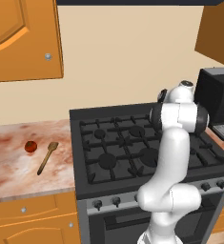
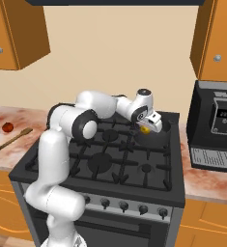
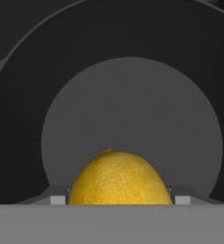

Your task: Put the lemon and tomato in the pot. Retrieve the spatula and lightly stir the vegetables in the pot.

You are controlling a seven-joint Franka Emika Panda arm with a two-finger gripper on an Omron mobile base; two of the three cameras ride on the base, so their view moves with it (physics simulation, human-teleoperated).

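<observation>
Right base view, arm stretched over stove, jaws pinching lemon (image 2: 145, 129) above pot (image 2: 156, 138)

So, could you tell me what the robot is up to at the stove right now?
The gripper holds the lemon between its fingers, right above the open pot on the stove's back burner. The tomato and the spatula lie on the counter left of the stove, so neither is in the pot yet.

You're in a home kitchen: a black gas stove (image 1: 132, 147), orange wooden cabinets (image 1: 23, 38), marbled table (image 1: 18, 167), coffee machine (image 2: 216, 125).
</observation>
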